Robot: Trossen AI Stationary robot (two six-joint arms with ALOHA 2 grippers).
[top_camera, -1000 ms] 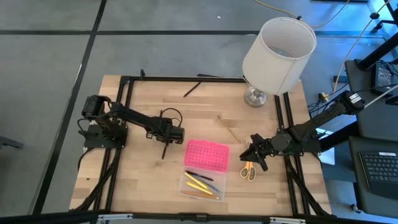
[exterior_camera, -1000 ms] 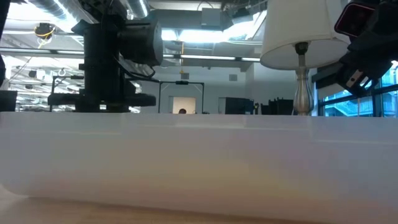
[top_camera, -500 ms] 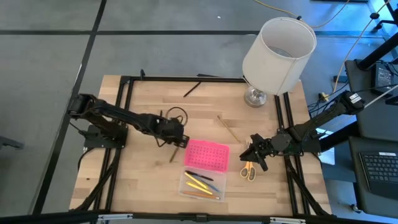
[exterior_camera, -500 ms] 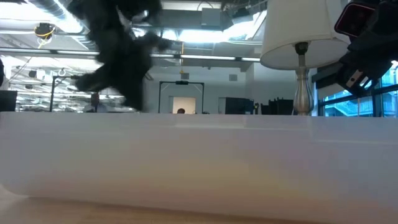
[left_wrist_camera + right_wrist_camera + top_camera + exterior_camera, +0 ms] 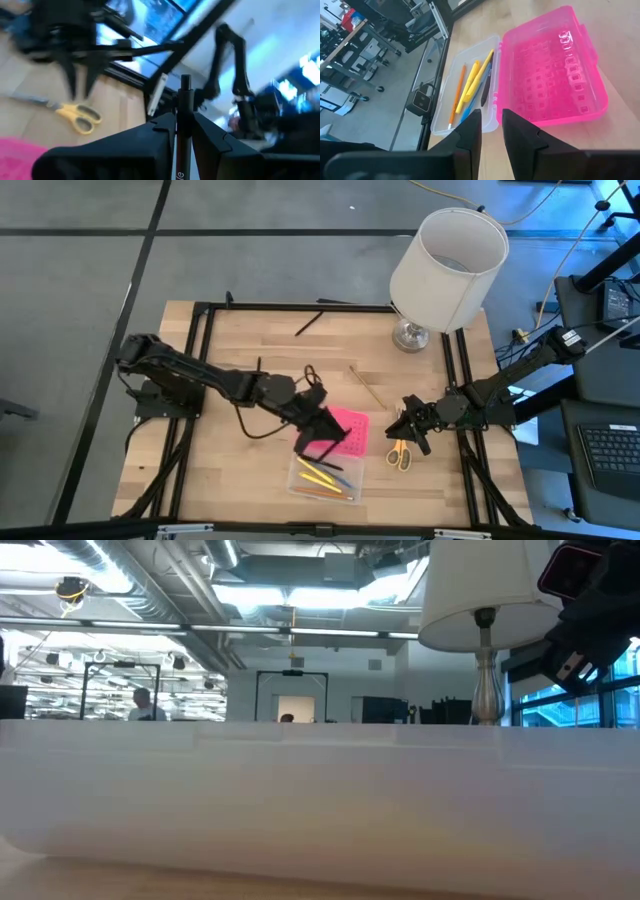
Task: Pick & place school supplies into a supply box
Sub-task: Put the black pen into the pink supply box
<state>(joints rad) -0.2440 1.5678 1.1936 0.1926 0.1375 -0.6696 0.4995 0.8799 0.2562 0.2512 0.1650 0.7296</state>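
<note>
One slim black pen pinched in left tool over gridded pink lid.

My left tool hangs over the hinged-open pink-lidded clear plastic supply box at the middle of the wooden desk, a thin black pen clamped slantwise between its fingers. Right of the box lie the yellow-handled scissors, with my right tool just behind them. The white-shaded lamp stands at the desk's far right corner.
</note>
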